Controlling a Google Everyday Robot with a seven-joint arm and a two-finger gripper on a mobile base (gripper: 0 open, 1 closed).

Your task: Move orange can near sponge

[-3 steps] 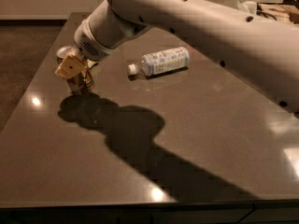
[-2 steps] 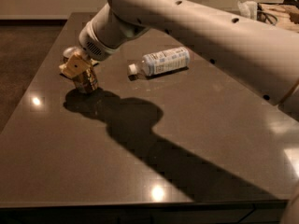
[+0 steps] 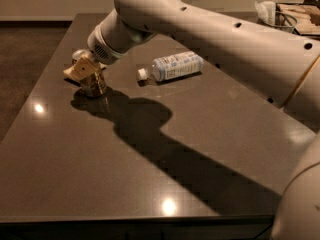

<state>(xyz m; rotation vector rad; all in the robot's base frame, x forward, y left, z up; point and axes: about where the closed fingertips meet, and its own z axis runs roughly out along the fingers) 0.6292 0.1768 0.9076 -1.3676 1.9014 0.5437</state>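
The orange can [image 3: 96,88] is at the far left of the dark table [image 3: 150,174]. It leans, its silver top [image 3: 79,54] pointing up and to the left, its base at or just above the table. My gripper [image 3: 86,77] comes in from the right and is opening around the can's middle, with a cream-yellow finger [image 3: 80,71] across its side. The sponge does not show; it may be hidden behind the gripper or the arm.
A clear plastic bottle [image 3: 172,66] with a pale blue label lies on its side right of the can. The white arm [image 3: 210,39] crosses the table's right half and casts a large shadow. Clutter [image 3: 280,16] stands at the far right.
The gripper has carried the can a little to the right and away from me. The bottle has not moved.
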